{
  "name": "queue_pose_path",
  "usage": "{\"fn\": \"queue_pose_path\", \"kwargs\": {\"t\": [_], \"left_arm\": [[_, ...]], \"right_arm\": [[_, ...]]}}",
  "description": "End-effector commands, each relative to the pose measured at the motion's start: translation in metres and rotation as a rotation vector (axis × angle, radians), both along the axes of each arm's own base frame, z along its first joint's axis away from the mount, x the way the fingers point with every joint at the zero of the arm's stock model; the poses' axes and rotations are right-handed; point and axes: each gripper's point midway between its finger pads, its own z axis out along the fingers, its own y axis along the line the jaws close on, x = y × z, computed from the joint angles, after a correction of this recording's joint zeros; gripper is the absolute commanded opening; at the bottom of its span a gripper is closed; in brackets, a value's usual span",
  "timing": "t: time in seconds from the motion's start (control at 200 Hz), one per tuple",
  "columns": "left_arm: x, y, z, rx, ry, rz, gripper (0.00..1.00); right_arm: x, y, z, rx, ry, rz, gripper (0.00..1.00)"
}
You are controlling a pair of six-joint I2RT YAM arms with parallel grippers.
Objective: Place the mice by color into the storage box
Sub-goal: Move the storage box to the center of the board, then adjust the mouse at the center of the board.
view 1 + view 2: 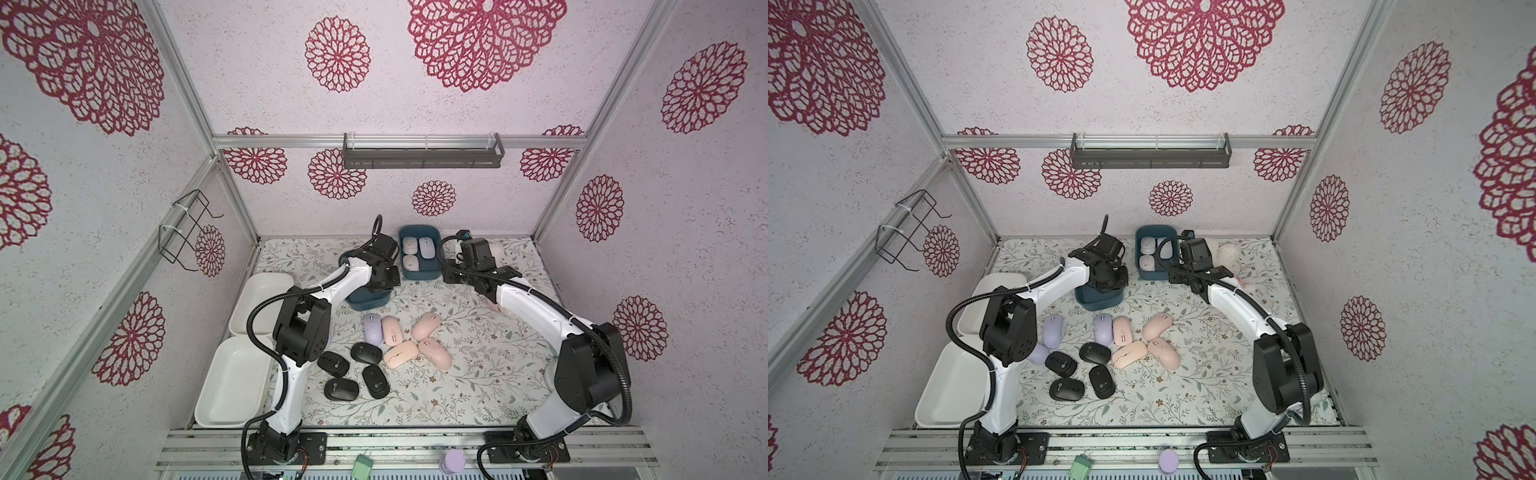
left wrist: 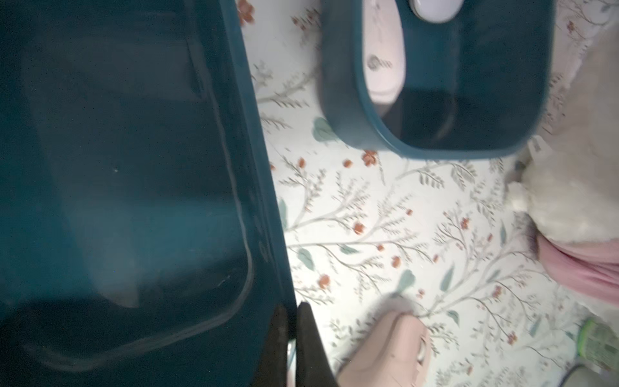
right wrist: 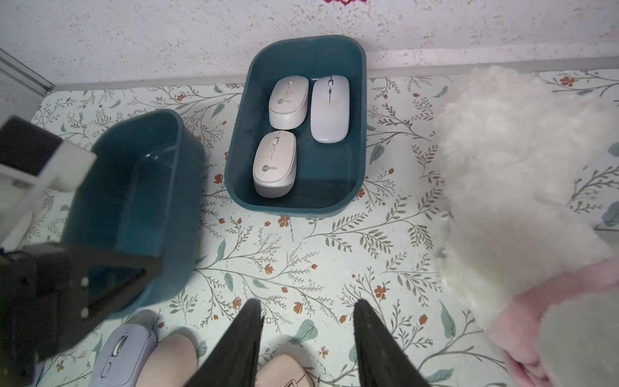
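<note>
My left gripper [image 2: 292, 323] is shut on the side wall of an empty teal storage box [image 2: 134, 167], which sits left of centre at the back [image 1: 368, 300]. A second teal storage box [image 3: 356, 140] by the back wall holds three white mice [image 3: 274, 164]. My right gripper [image 3: 308, 321] hovers open over the floral table in front of the box of mice, with nothing between its fingers. On the table lie several peach-pink mice [image 1: 426, 326], several black mice [image 1: 365, 353] and three lilac mice [image 1: 1054, 330], all loose in front of the boxes.
A fluffy white plush toy [image 3: 519, 184] with a pink part lies at the back right, close to my right arm. Two white trays [image 1: 232, 382] line the table's left edge. A lilac item [image 1: 453, 461] and a green one [image 1: 361, 463] rest on the front rail.
</note>
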Motion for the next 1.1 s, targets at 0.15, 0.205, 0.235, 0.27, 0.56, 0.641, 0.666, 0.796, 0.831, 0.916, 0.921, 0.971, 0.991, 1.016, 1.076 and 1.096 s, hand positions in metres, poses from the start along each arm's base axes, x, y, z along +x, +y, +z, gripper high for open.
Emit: {"fn": "queue_pose_path", "kwargs": {"t": [0.15,0.205,0.235,0.27,0.56,0.641,0.666,0.796,0.831,0.916,0.921,0.971,0.991,1.016,1.076,1.096], "left_arm": [[0.001,-0.006,0.049,-0.057,-0.078,0.083,0.4],[0.0,-0.004,0.064,-0.079,-0.102,0.076,0.42],[0.0,-0.003,0.072,-0.093,-0.114,0.071,0.42],[-0.001,0.002,0.08,-0.102,-0.122,0.072,0.43],[-0.014,0.118,0.209,-0.1,-0.481,0.201,0.75],[-0.021,0.142,0.225,-0.054,-0.57,0.217,0.97],[-0.021,0.146,0.226,-0.066,-0.564,0.208,0.97],[-0.013,0.176,0.198,-0.205,-0.39,0.23,0.97],[-0.013,0.182,0.192,-0.252,-0.363,0.245,0.97],[-0.015,0.201,0.187,-0.262,-0.396,0.325,0.98],[-0.015,0.202,0.188,-0.261,-0.4,0.328,0.98],[-0.02,0.213,0.182,-0.226,-0.413,0.381,0.97],[-0.021,0.215,0.18,-0.225,-0.415,0.394,0.97],[-0.022,0.217,0.177,-0.226,-0.415,0.407,0.97],[-0.027,0.217,0.166,-0.27,-0.377,0.427,0.97],[-0.029,0.215,0.164,-0.289,-0.364,0.424,0.98]], "right_arm": [[-0.003,-0.004,0.025,0.031,-0.044,-0.016,0.49],[-0.006,-0.004,0.024,0.028,-0.036,-0.014,0.49],[-0.006,-0.004,0.024,0.025,-0.034,-0.015,0.49],[-0.008,-0.005,0.024,0.023,-0.03,-0.018,0.49],[-0.037,0.001,-0.022,-0.041,0.105,-0.063,0.56],[-0.049,0.016,-0.038,-0.084,0.126,-0.032,0.59],[-0.053,0.019,-0.042,-0.101,0.133,-0.026,0.62],[-0.067,0.031,-0.072,-0.071,0.227,-0.033,0.75],[-0.07,0.034,-0.079,-0.039,0.247,-0.036,0.77],[-0.078,0.044,-0.096,0.022,0.297,-0.048,0.8],[-0.078,0.044,-0.097,0.022,0.3,-0.05,0.8],[-0.081,0.045,-0.108,0.033,0.334,-0.067,0.81],[-0.082,0.046,-0.112,0.039,0.348,-0.076,0.82],[-0.083,0.047,-0.116,0.048,0.364,-0.083,0.82],[-0.085,0.052,-0.124,0.072,0.401,-0.087,0.83],[-0.085,0.054,-0.126,0.076,0.412,-0.09,0.83]]}}
